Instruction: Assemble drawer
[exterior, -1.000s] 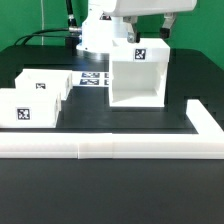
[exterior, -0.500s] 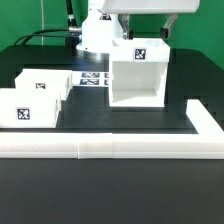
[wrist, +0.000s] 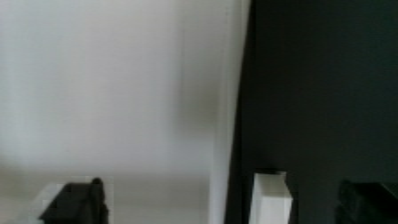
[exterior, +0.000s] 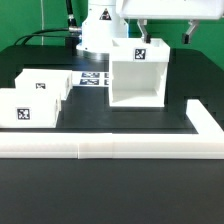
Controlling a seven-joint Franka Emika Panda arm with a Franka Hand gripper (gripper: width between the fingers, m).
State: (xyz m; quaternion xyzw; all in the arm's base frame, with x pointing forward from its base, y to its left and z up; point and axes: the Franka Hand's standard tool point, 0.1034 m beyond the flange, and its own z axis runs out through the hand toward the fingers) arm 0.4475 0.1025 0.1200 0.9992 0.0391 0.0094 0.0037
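The drawer's large white casing [exterior: 139, 76] stands upright mid-table, open front toward the camera, a tag on its top edge. Two smaller white trays [exterior: 43, 87] [exterior: 26, 107] with tags sit at the exterior view's left. My gripper [exterior: 165, 33] hangs just above the casing's rear right top, fingers [exterior: 190, 35] spread wide and holding nothing. In the wrist view the gripper [wrist: 222, 200] is open, its dark fingertips [wrist: 79, 202] on either side of a white wall edge [wrist: 270, 198]; the casing's white surface [wrist: 116, 90] fills one half of that view.
The long low white L-shaped border wall [exterior: 110, 147] runs along the front and up the exterior view's right. The marker board [exterior: 93, 78] lies behind the trays beside the arm's white base [exterior: 97, 35]. The mat is black.
The gripper has shifted toward the exterior view's right and a little down, and its fingers are still spread apart. The casing and trays have not moved.
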